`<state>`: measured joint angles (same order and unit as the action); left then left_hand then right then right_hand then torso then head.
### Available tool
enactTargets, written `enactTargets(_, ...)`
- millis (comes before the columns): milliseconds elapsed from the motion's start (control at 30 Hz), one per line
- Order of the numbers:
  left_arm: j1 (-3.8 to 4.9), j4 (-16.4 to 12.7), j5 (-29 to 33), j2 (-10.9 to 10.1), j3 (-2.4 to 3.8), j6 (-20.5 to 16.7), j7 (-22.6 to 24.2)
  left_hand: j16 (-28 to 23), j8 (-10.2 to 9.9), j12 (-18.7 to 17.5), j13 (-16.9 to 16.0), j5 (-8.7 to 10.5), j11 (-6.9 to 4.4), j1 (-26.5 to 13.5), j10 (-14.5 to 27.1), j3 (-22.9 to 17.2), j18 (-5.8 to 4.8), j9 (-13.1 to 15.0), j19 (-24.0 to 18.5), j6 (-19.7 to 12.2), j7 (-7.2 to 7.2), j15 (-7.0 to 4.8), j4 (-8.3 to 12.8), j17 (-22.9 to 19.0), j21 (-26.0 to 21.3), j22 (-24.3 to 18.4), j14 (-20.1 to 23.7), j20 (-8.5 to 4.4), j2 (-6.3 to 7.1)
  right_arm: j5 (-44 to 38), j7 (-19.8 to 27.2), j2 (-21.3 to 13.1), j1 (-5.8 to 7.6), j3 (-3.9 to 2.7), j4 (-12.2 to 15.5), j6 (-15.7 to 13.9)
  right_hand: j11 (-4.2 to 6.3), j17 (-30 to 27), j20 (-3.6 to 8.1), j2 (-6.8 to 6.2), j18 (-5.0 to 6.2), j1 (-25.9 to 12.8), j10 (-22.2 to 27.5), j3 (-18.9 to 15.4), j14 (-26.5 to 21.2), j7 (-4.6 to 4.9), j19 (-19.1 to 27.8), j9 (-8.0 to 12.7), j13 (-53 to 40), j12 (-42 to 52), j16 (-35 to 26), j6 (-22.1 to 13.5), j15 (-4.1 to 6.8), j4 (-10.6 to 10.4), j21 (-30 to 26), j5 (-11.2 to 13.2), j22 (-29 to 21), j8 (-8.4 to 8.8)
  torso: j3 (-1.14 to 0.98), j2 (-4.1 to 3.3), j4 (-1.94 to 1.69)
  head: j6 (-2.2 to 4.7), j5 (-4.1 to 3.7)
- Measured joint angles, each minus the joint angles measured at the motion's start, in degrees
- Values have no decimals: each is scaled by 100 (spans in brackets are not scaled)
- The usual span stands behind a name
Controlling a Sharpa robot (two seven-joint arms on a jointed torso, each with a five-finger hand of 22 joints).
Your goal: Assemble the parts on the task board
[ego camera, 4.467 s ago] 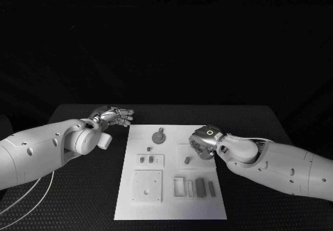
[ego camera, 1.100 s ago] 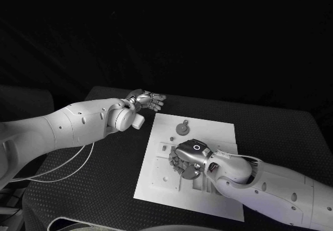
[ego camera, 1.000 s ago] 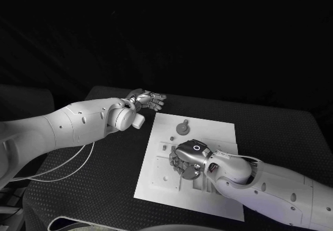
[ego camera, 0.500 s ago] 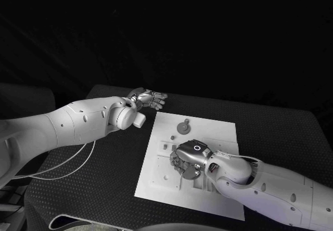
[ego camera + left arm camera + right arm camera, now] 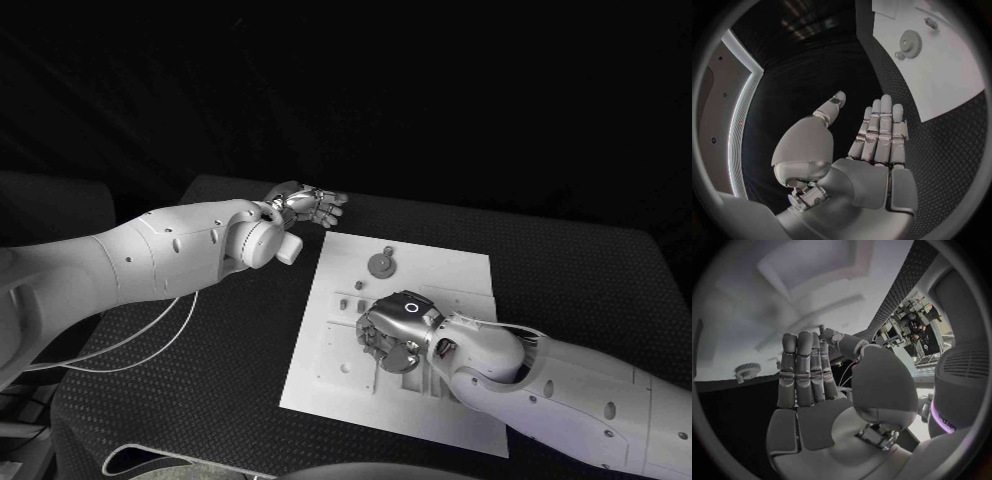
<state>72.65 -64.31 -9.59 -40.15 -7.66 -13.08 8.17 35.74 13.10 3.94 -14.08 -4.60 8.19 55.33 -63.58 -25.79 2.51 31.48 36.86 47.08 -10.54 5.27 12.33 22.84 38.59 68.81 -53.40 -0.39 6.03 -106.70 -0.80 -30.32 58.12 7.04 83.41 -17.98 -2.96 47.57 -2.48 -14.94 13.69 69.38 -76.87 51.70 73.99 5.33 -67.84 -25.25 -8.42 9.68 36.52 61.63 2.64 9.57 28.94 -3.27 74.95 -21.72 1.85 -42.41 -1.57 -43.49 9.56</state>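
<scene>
The white task board [image 5: 433, 275] lies in the middle of the black table. A round gear part [image 5: 381, 265] sits near its far edge, also seen from the left wrist [image 5: 911, 42] and the right wrist [image 5: 748, 371]. My right hand [image 5: 389, 335] hovers low over the board's middle, palm down, covering the parts beneath it. In the right wrist view this hand [image 5: 811, 385] has bent fingers held together, with the thumb tip against the nearest finger; whether anything is pinched there is hidden. My left hand [image 5: 307, 205] hangs beyond the board's far left corner, flat and holding nothing [image 5: 873, 145].
Small parts [image 5: 353, 292] lie on the board just left of my right hand. Another small piece [image 5: 930, 22] lies beyond the gear. Bare black table [image 5: 577, 270] surrounds the board. A white cable [image 5: 137, 345] loops under my left arm.
Since 4.5 s ago the camera has shifted, and my right hand has moved from the board's far right part to its middle. Over the last second nothing has visibly moved.
</scene>
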Motion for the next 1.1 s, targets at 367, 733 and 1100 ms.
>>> enactTargets(367, 0, -2, 1, -6, 0, 3, -2, 0, 0, 0, 5, 0, 0, 0, 0, 0, -1, 0, 0, 0, 0, 0, 0, 5, 0, -1, 0, 0, 0, -39, -15, -3, 0, 0, -23, 23, 0, 1, -1, 0, 1, 0, 0, 0, 1, 0, 0, 2, 0, 0, 0, -1, -1, 0, -1, 0, -1, -12, -3, 1, 3, -8, 6)
enactTargets(733, 3, -4, 1, -3, 0, 5, -3, 0, 20, 0, 10, 0, 0, 0, 0, 0, 0, -5, 0, 0, 0, 0, 0, 16, 0, 4, 0, 0, 0, -61, -27, 63, 19, 63, -52, 44, 0, 2, -10, -8, 1, -8, 0, 17, 2, 12, -7, 9, -15, 1, 10, 10, -1, 17, 11, 0, -3, -13, -3, 1, 3, -12, 7)
enactTargets(1100, 9, -4, 1, -4, 0, 9, -4, -22, 20, 0, 9, 0, 0, 0, 0, 0, -1, -5, 0, 0, 0, -1, 0, 23, 0, 4, 1, 0, 0, -86, -49, 106, 24, 121, -70, 84, 0, 3, -5, -8, 0, -8, 0, 16, 2, 12, 31, 11, -17, 2, 9, 10, -2, 17, 12, 1, -4, -7, -2, 0, -1, -37, 1)
